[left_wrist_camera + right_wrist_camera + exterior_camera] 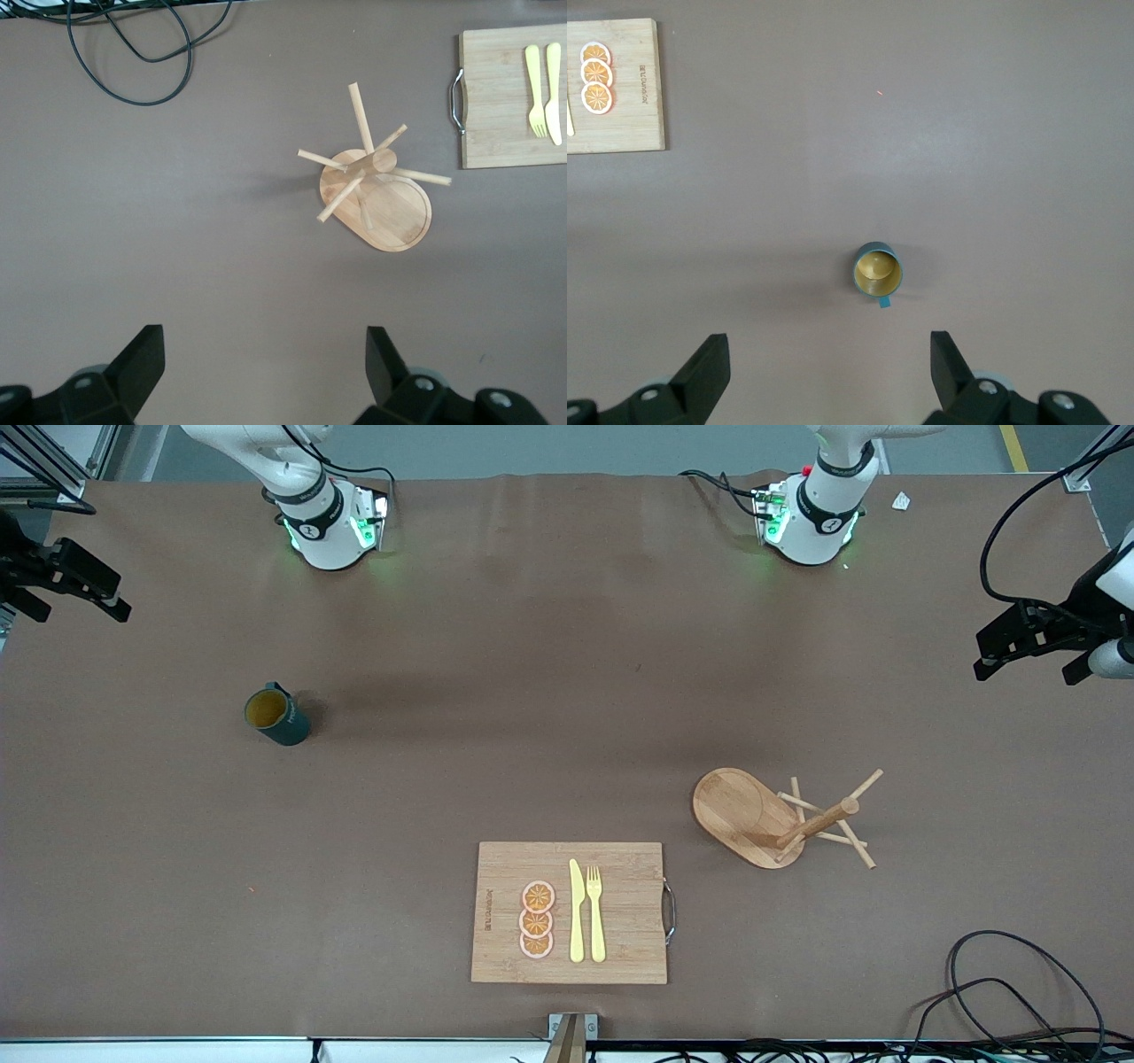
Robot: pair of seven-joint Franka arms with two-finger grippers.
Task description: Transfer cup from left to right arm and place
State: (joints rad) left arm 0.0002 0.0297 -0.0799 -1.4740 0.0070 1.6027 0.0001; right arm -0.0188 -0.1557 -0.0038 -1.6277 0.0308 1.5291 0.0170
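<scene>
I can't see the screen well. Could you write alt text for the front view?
A dark teal cup stands alone on a brown table, toward the right arm's end. A cutting board and a wooden rack lie nearer the camera; both open grippers, left and right, hover at the table's ends.

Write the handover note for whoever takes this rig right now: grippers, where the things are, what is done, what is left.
Left gripper: open, holding nothing, up over bare table at the left arm's end, the wooden rack in its wrist view.
Right gripper: open, holding nothing, up over bare table at the right arm's end, near the cup.
The cup stands upright on the table at the right arm's end, handle toward the robots' bases, untouched.
The wooden rack stands at the left arm's end; the cutting board with its cutlery and orange slices lies nearer the front camera.
Done: nothing visible.
Left: pick up the cup, hand it between arms, place it.
</scene>
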